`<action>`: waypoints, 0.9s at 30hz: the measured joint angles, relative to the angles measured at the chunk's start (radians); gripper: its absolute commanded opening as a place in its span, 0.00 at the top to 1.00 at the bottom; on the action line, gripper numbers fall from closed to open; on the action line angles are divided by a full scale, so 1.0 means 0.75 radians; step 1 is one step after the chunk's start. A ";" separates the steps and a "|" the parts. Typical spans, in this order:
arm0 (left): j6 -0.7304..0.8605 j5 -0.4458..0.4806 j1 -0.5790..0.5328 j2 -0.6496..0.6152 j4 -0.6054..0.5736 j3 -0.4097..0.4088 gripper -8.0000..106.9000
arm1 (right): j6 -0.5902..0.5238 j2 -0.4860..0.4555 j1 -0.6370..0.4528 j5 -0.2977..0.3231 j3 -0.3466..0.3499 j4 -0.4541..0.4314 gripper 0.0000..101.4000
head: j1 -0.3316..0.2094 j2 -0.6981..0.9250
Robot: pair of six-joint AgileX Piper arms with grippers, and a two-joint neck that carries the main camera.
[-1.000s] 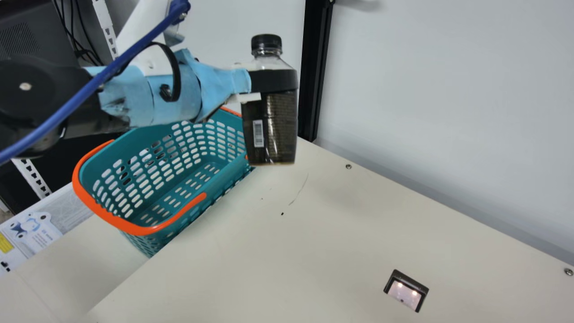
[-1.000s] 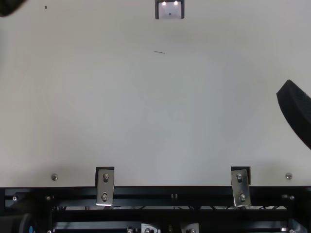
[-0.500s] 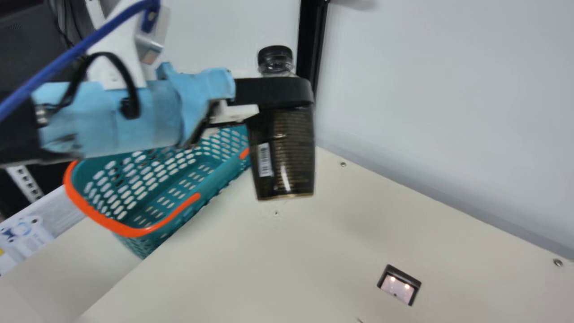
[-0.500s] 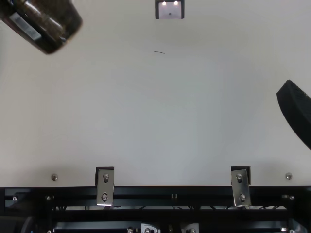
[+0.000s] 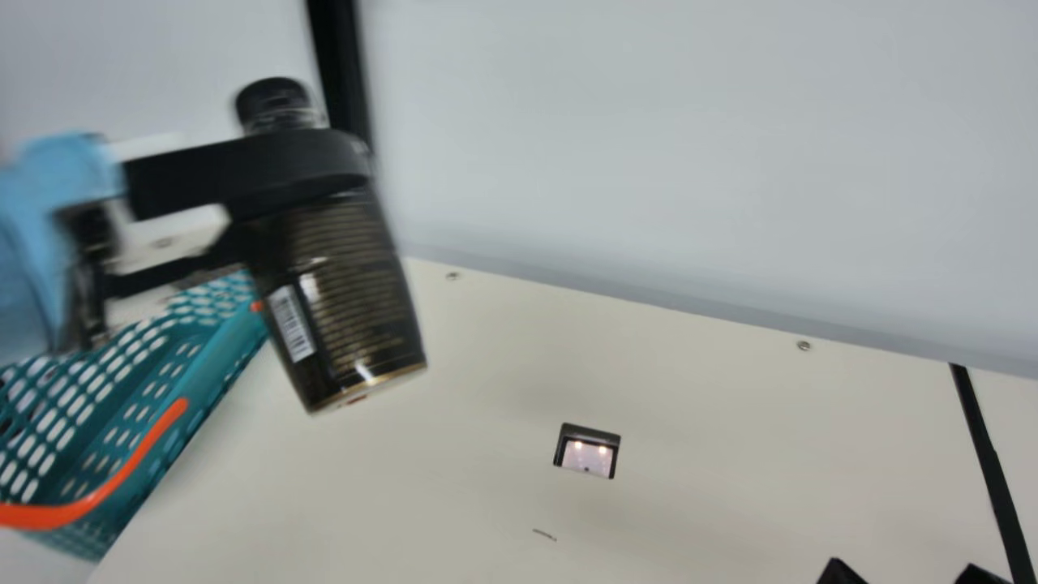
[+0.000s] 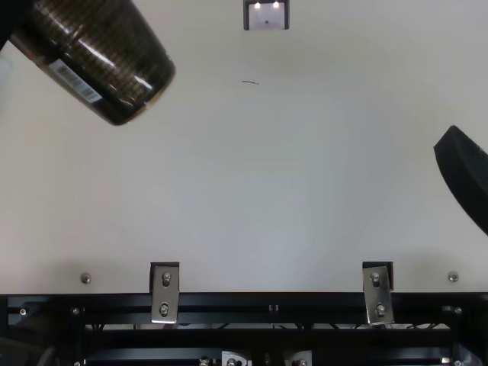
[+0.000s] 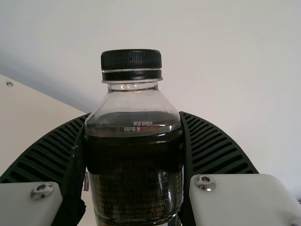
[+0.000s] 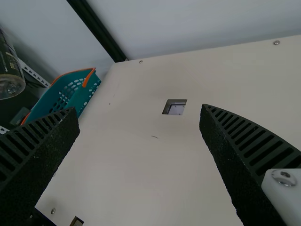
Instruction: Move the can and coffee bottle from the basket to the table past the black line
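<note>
Pale wall (image 5: 649, 162) backs the cream counter (image 5: 689, 389). Teal basket (image 5: 219, 349) sits at the left edge, partly obscured by the left tool (image 5: 312, 182), clamped around the coffee bottle (image 5: 340, 300), raised and tilted. Black line (image 5: 983, 454) crosses the right side. Right tool (image 5: 908, 573) spread wide. Recessed fitting (image 5: 587, 456) lies between basket and line.

likely a robotics lab, brackets (image 6: 165, 293) on a black metal frame (image 6: 229, 303), cream table (image 5: 697, 405), pale wall (image 5: 649, 162)
</note>
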 measured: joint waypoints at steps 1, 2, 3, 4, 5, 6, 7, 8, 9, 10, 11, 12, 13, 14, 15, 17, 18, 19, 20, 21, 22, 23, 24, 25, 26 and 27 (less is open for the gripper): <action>-0.021 -0.006 -0.014 0.000 0.019 -0.003 0.84 | 0.000 0.000 0.000 0.000 0.000 0.000 0.00 | 0.000 -0.048; -0.042 -0.008 -0.027 0.000 0.033 -0.004 0.84 | 0.000 0.000 0.000 0.000 0.000 0.000 0.00 | 0.007 -0.068; -0.062 -0.013 -0.043 0.000 0.051 -0.007 0.84 | 0.000 0.000 0.000 0.000 0.000 0.000 0.00 | 0.007 -0.116; -0.083 -0.015 -0.051 0.000 0.066 -0.009 0.84 | 0.000 0.000 0.000 0.000 0.000 0.000 0.00 | 0.000 -0.143; -0.103 -0.019 -0.065 0.002 0.083 -0.013 0.84 | 0.000 0.000 0.000 0.000 0.000 0.000 0.00 | 0.000 -0.171; -0.123 -0.022 -0.075 0.002 0.096 -0.017 0.84 | 0.000 0.000 0.000 0.000 0.000 0.000 0.00 | 0.000 -0.212; -0.143 -0.025 -0.087 0.005 0.112 -0.020 0.84 | 0.000 0.000 0.000 0.000 0.000 0.000 0.00 | 0.000 -0.239; -0.162 -0.027 -0.097 0.005 0.128 -0.021 0.84 | 0.000 0.000 0.000 0.000 0.000 0.000 0.00 | 0.000 -0.273; -0.183 -0.032 -0.110 0.007 0.144 -0.027 0.84 | 0.000 0.000 0.000 0.000 0.000 0.000 0.00 | 0.000 -0.300; -0.201 -0.039 -0.120 0.010 0.157 -0.027 0.84 | 0.000 0.000 0.000 0.000 0.000 0.000 0.00 | 0.007 -0.300; -0.221 -0.039 -0.132 0.013 0.177 -0.029 0.84 | 0.000 0.000 0.000 0.000 0.000 0.000 0.00 | 0.007 -0.307; -0.239 -0.048 -0.143 0.016 0.193 -0.032 0.84 | 0.000 0.000 0.000 0.000 0.000 0.000 0.00 | 0.000 -0.307; -0.256 -0.051 -0.155 0.019 0.209 -0.032 0.84 | 0.000 0.000 0.000 0.000 0.000 0.000 0.00 | 0.000 -0.307; -0.264 -0.061 -0.164 0.021 0.231 -0.034 0.84 | 0.000 0.000 0.000 0.000 0.000 0.000 0.00 | 0.000 -0.307; -0.268 -0.066 -0.167 0.021 0.245 -0.034 0.84 | 0.000 0.000 0.000 0.000 0.000 0.000 0.00 | 0.000 -0.307; -0.268 -0.063 -0.164 0.021 0.253 -0.034 0.84 | 0.000 0.000 0.000 0.000 0.000 0.000 0.00 | 0.000 -0.307; -0.268 -0.063 -0.164 0.021 0.253 -0.034 0.84 | 0.000 0.000 0.000 0.000 0.000 0.000 0.00 | 0.000 -0.307; -0.268 -0.063 -0.164 0.021 0.253 -0.034 0.84 | 0.000 0.000 0.000 0.000 0.000 0.000 0.00 | 0.000 -0.307; -0.268 -0.063 -0.164 0.021 0.253 -0.034 0.84 | 0.000 0.000 0.000 0.000 0.000 0.000 0.00 | 0.000 -0.307; -0.268 -0.063 -0.164 0.021 0.253 -0.034 0.84 | 0.000 0.000 0.000 0.000 0.000 0.000 0.00 | 0.000 -0.307; -0.268 -0.063 -0.164 0.021 0.253 -0.034 0.84 | 0.000 0.000 0.000 0.000 0.000 0.000 0.00 | 0.007 -0.307; -0.268 -0.063 -0.164 0.021 0.253 -0.034 0.84 | 0.000 0.000 0.000 0.000 0.000 0.000 0.00 | 0.000 -0.307; -0.260 -0.063 -0.155 0.021 0.243 -0.034 0.84 | 0.000 0.000 0.000 0.000 0.000 0.000 0.00 | 0.000 -0.307; -0.249 -0.058 -0.149 0.024 0.229 -0.034 0.84 | 0.000 0.000 0.000 0.000 0.000 0.000 0.00 | 0.000 -0.307; -0.243 -0.058 -0.145 0.026 0.216 -0.037 0.84 | 0.000 0.000 0.000 0.000 0.000 0.000 0.00 | 0.000 -0.307; -0.243 -0.055 -0.141 0.029 0.200 -0.039 0.84 | 0.000 0.000 0.000 0.000 0.000 0.000 0.00 | 0.000 -0.307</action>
